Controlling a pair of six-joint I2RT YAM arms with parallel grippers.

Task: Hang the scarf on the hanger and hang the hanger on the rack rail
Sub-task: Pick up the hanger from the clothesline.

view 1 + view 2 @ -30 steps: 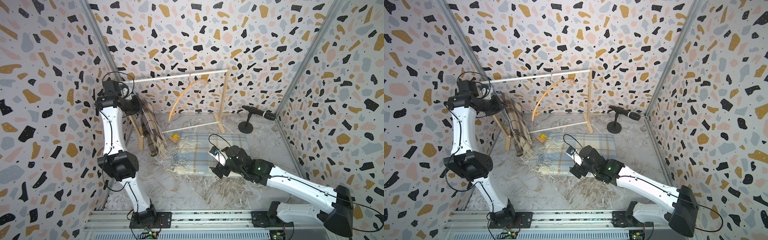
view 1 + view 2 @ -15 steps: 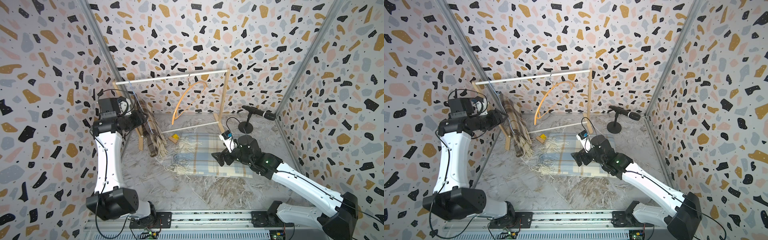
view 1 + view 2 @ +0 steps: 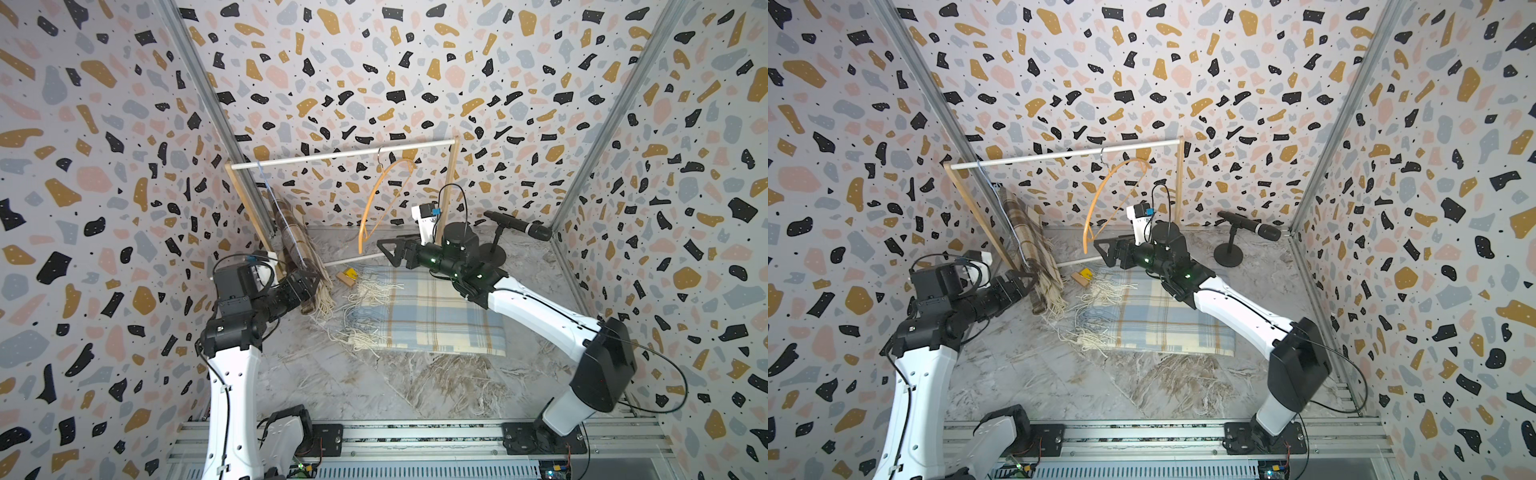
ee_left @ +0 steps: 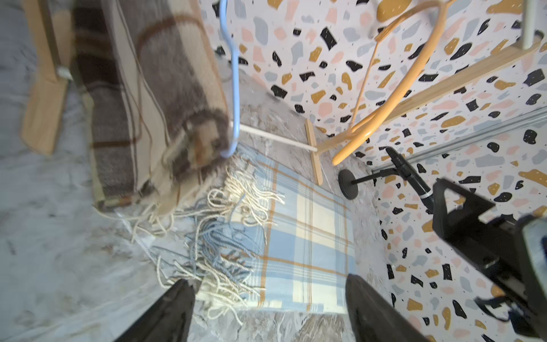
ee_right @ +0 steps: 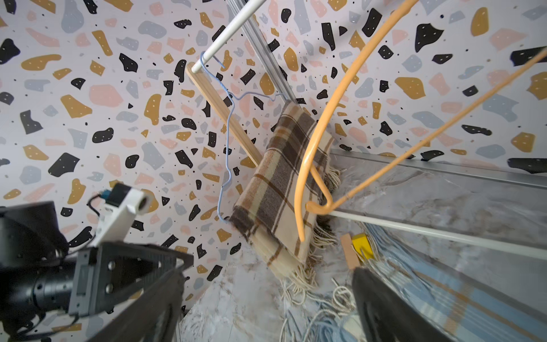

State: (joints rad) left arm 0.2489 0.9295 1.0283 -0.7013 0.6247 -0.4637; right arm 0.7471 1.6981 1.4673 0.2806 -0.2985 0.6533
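I'm seeing left fingers [image 4: 174,314] and right fingers [image 5: 384,308] gaping, empty. The blue scarf [image 3: 432,320] is lying flat near both, touching neither.

I count two scarves on my feed: one brown plaid scarf [image 3: 297,249] and one blue plaid scarf [image 3: 432,320]. Hangers, two as well: one blue wire hanger [image 4: 235,88] and one orange hanger [image 3: 374,199]. There is one wooden clothes rack [image 3: 332,156], one microphone [image 3: 519,226] on its stand and one small yellow-and-wood block [image 3: 348,276]. I have two grippers, the left gripper [image 3: 309,282] and the right gripper [image 3: 392,251].
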